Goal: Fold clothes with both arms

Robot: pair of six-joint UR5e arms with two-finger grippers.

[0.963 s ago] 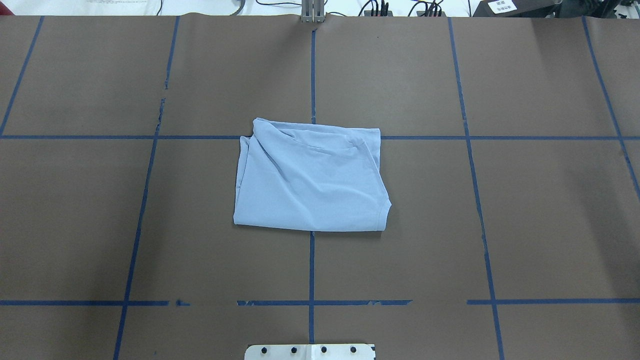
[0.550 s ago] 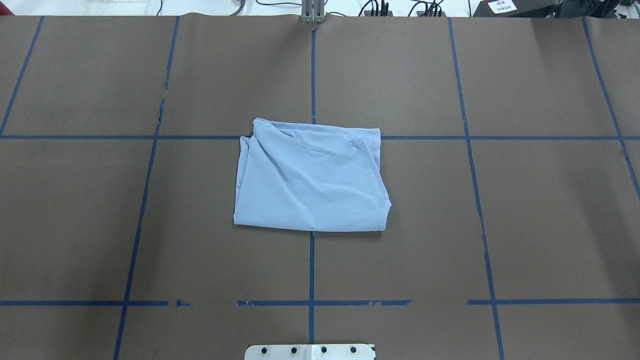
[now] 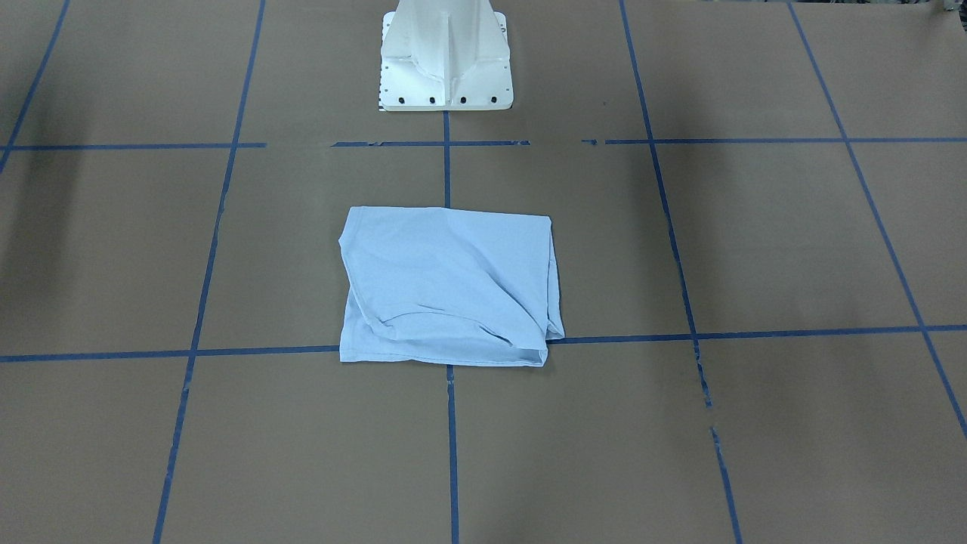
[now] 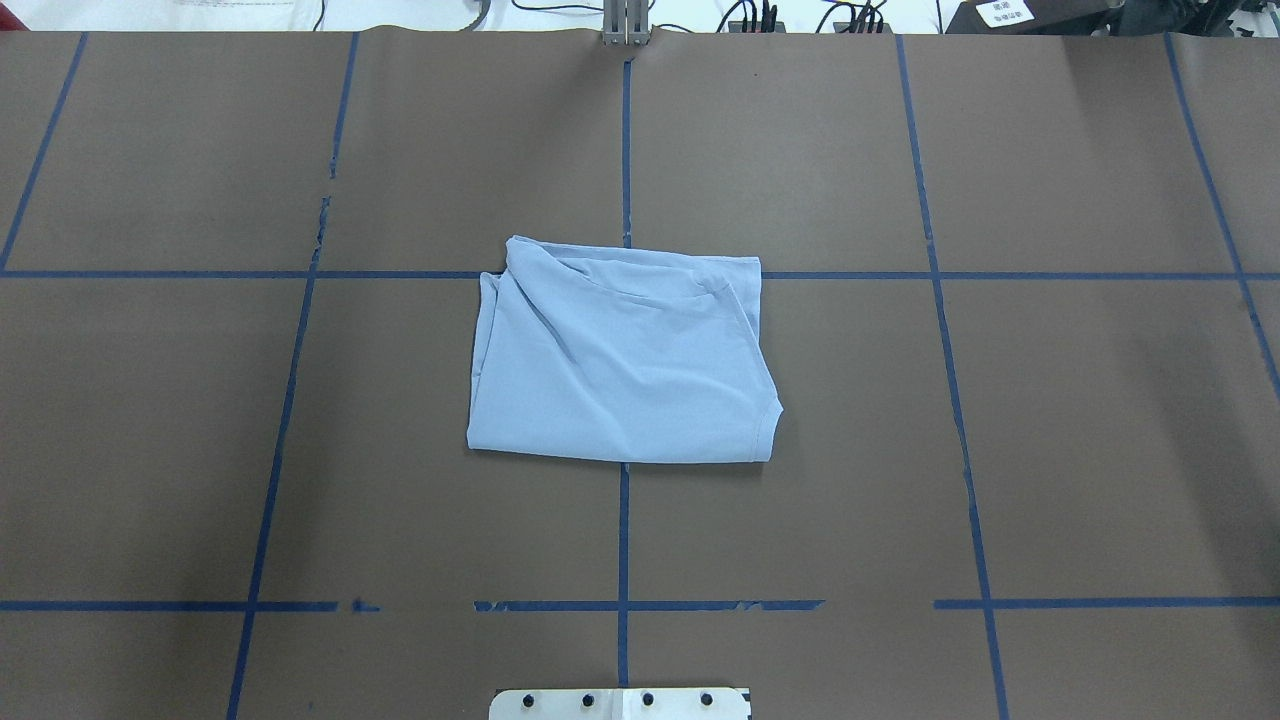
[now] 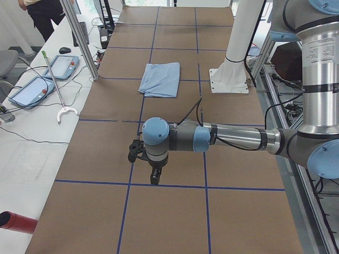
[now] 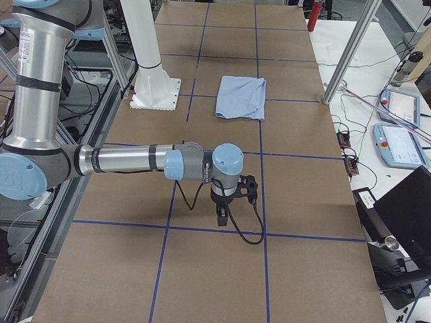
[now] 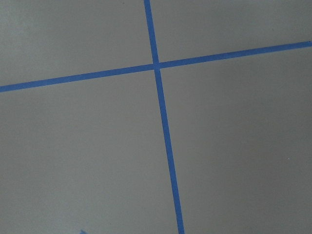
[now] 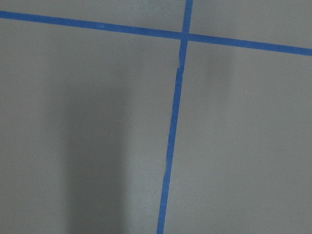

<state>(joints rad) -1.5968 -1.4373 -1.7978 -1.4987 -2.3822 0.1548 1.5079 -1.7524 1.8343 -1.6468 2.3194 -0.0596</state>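
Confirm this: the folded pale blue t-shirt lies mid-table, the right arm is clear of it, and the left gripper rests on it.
One point is wrong: the black left gripper is not on the folded pale blue t-shirt; it hangs over the brown table well apart from it, as the exterior left view shows. The rest stands.

You have the t-shirt (image 4: 620,360) lying on the table (image 4: 1000,450) at its middle, over a crossing of the tape lines (image 4: 623,530). It sits on the far side of the pedestal base (image 4: 620,703), apart from it. The left arm (image 5: 233,138) reaches over the table's left end, with the left gripper (image 5: 153,180) pointing down, well apart from the t-shirt. At the right end, the right arm (image 6: 128,160) and right gripper (image 6: 221,219) mirror it.
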